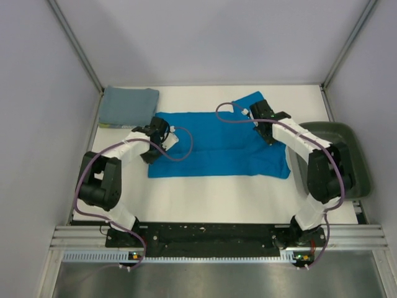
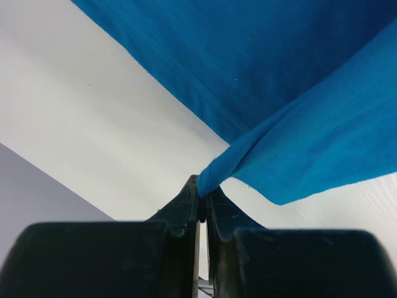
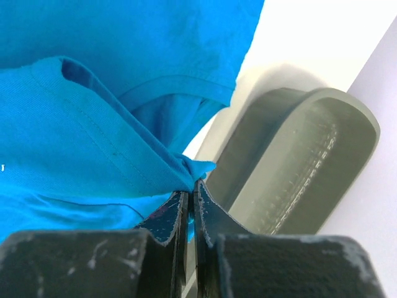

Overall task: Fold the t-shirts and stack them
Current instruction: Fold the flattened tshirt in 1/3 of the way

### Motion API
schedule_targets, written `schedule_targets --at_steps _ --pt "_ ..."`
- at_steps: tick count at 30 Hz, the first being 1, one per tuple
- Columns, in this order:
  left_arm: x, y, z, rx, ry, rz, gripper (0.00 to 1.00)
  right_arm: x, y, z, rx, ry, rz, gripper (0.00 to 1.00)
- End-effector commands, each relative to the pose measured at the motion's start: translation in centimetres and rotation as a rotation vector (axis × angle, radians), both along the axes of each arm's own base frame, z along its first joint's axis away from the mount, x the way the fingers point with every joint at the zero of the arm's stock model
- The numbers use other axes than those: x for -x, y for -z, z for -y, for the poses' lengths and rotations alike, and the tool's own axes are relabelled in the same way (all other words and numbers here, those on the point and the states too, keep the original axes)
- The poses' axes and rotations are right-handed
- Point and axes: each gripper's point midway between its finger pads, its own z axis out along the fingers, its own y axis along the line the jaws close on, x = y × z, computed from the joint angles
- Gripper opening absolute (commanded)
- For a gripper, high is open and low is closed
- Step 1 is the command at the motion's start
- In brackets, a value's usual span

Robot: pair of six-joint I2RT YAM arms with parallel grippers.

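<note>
Folding step, by the look of it. Blue shirt (image 1: 217, 146) lies spread mid-frame in the top view. Left gripper (image 2: 200, 197) pinches its left edge; right gripper (image 3: 190, 191) pinches its upper right edge, beside the tray (image 3: 298, 161). Grey shirt (image 1: 127, 105) sits folded, upper left. Next move likely calls for both arms letting go of the cloth.

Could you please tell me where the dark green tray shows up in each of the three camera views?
Top external: the dark green tray sits at the far right, about mid-height.
Left wrist: not in it.
Right wrist: the tray fills the right half, just right of the pinched cloth.
Shared landmark: the blue t-shirt, seen in all three views.
</note>
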Motion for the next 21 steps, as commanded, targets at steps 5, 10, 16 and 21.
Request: schedule_targets --at_steps 5,10,16,21 --pt "-3.8 -1.4 -1.4 -0.045 -0.056 0.118 0.23 -3.0 1.0 -0.9 -0.011 -0.006 0.014 0.0" --pt "-7.3 -4.7 -5.3 -0.073 -0.16 0.224 0.47 -5.9 1.2 -0.7 0.029 0.075 0.069 0.27" --pt "-4.7 -7.4 -2.4 0.079 0.031 0.226 0.45 -5.7 -4.7 0.2 -0.069 0.268 0.216 0.52" --pt "2.8 -3.8 1.8 0.164 0.37 0.118 0.55 1.3 -4.8 -2.7 -0.473 0.355 0.131 0.57"
